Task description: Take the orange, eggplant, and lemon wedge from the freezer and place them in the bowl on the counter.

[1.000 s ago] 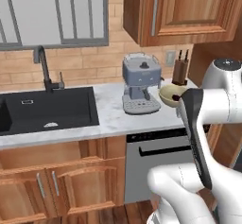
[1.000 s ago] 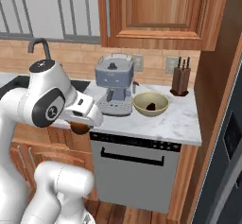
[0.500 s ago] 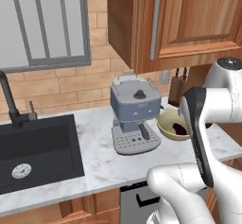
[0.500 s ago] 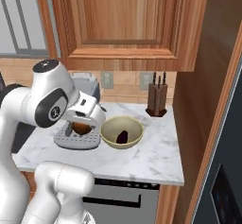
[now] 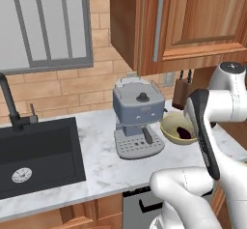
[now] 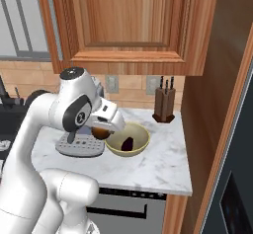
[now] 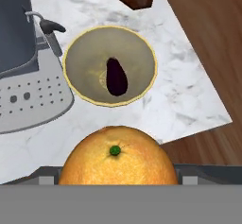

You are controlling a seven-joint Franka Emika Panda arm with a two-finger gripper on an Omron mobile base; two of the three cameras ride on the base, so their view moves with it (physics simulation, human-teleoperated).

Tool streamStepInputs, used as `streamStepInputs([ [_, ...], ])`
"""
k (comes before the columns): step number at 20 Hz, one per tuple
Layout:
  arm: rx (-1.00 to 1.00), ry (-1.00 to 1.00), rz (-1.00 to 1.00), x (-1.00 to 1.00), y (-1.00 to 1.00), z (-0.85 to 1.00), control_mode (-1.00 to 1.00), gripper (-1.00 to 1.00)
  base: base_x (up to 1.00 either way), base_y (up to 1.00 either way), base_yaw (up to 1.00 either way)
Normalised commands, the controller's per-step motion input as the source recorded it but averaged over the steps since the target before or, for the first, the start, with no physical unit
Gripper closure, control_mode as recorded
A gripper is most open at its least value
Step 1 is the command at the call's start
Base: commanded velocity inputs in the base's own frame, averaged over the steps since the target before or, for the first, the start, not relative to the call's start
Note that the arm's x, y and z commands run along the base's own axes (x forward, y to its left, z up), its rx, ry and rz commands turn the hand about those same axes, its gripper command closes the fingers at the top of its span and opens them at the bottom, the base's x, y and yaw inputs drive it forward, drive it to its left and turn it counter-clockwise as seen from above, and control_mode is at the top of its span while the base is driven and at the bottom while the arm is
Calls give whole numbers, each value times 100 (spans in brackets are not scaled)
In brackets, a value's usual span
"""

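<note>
My gripper (image 7: 116,173) is shut on the orange (image 7: 116,159), a round orange ball with a green stem dot that hides the fingertips. In the right base view the orange (image 6: 101,132) hangs under the hand just left of the olive-tan bowl (image 6: 142,141). That bowl (image 7: 82,53) stands on the white marble counter (image 7: 184,90), and the dark purple eggplant (image 7: 116,76) lies in its middle. From the left base view the bowl (image 5: 168,125) and eggplant (image 5: 184,132) sit partly behind my arm. The freezer (image 6: 232,178) shows as a dark panel at the far right. The lemon wedge is out of view.
A grey-blue coffee machine (image 5: 137,112) stands right beside the bowl on its left. A knife block (image 6: 164,104) is at the back wall behind the bowl. Wooden upper cabinets (image 6: 128,20) hang low overhead. A black sink (image 5: 38,155) lies further left.
The whole scene has shifted and grown: the base has driven toward the counter. The bowl and coffee machine now sit closer. The orange stays in my gripper.
</note>
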Motion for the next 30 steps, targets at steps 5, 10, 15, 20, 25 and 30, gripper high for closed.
streamStepInputs([
  [5,6,0,0,100,-61,-70,-100,100,0,0,0],
  [10,4,0,0,100,-7,-50,-100,100,0,0,0],
  [15,3,0,0,88,0,-38,-100,100,0,0,0],
  [20,4,0,0,61,-9,-52,-100,100,0,0,0],
  [25,1,0,0,65,-3,-44,-100,-100,0,0,0],
  [30,0,0,0,16,-2,-7,-100,-100,0,0,0],
])
